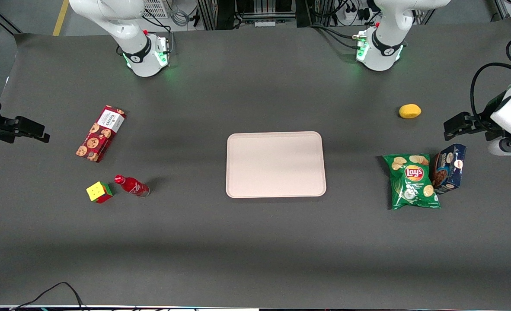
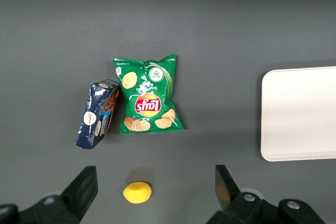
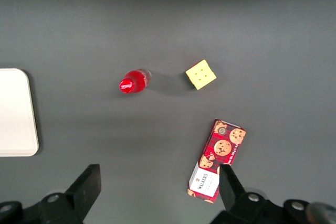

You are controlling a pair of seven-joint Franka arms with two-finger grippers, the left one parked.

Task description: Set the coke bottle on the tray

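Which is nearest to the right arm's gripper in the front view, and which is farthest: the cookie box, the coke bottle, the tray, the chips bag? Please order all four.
The gripper hangs open at the working arm's end of the table.
1. Cookie box, beside the gripper.
2. Coke bottle, upright beside the cube.
3. Tray, mid-table.
4. Chips bag, toward the parked arm's end.
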